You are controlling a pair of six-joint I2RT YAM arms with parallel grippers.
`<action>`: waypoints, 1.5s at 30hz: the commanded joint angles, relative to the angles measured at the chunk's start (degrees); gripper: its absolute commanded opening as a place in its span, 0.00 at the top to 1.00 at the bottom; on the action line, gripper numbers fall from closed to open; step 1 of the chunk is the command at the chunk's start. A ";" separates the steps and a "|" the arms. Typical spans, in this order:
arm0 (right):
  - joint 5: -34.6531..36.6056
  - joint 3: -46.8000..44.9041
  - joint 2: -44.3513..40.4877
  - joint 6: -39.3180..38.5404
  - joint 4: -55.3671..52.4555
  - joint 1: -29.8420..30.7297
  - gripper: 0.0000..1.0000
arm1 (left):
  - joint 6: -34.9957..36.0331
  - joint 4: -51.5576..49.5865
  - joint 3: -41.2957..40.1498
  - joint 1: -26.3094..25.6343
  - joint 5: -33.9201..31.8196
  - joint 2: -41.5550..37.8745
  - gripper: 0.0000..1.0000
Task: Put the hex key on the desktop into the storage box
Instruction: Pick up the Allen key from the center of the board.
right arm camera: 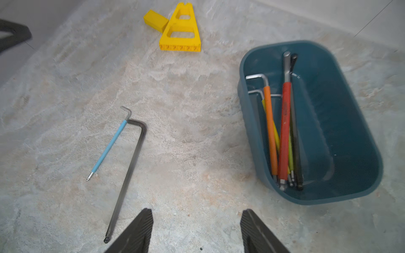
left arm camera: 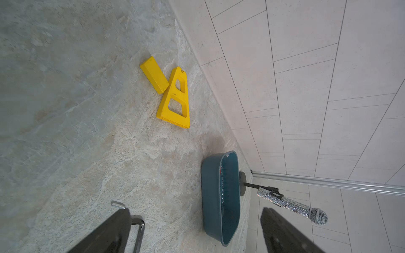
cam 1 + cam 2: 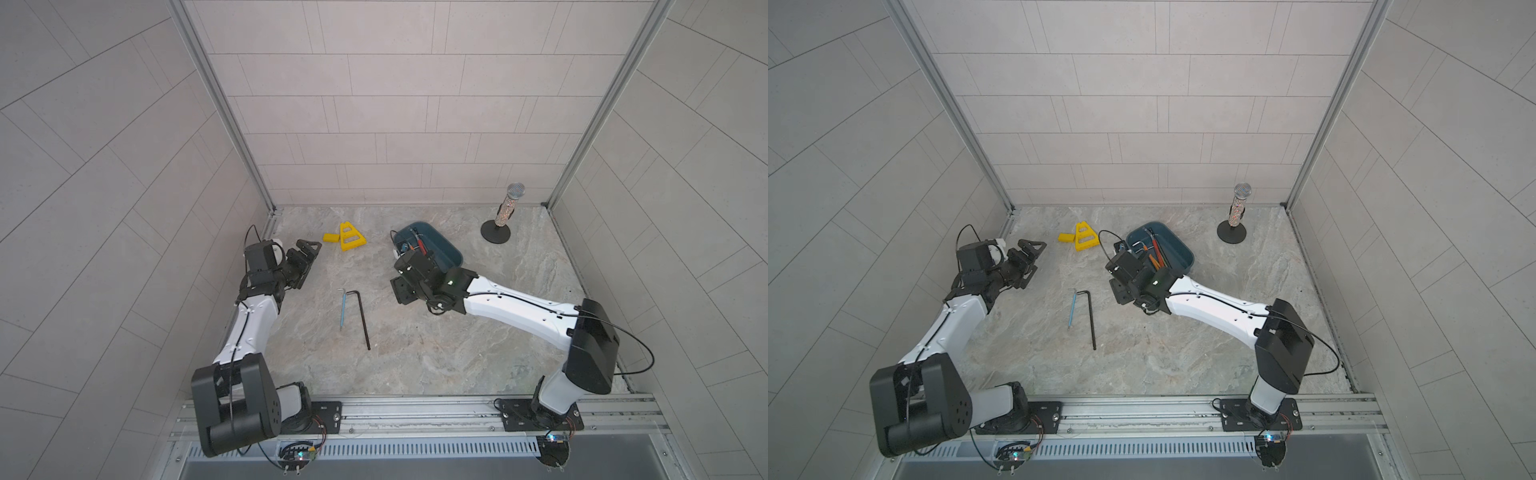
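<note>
**Two hex keys on the table; storage box partly filled**

We find two hex keys lying flat on the grey-beige marble-patterned table (image 3: 457,332), between the arms and well apart from the shallow dark teal-blue plastic storage box (image 1: 341,135). The long black metal hex key (image 3: 363,320) has its long axis running from the back wall toward the front rail. Its bend is at the far end, and the short leg points to the robot's left. The shorter blue-sleeved hex key (image 3: 343,309) lies just beside it on the left, bend also at the far end. The two diverge slightly toward their near tips. In the right wrist view the bent ends appear to meet.

Orange, red, yellow and black hex keys (image 1: 285,131) lie lengthwise in the box.

The right gripper (image 1: 197,212) hangs over the table between the two loose keys and the box, jaws apart and empty. The left gripper (image 2: 194,210) stands wide, holding nothing.
</note>
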 commanded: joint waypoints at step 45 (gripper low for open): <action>-5.98 13.02 30.89 15.80 -5.43 5.42 0.49 | -1.54 1.43 -2.71 7.89 -2.02 -4.60 0.00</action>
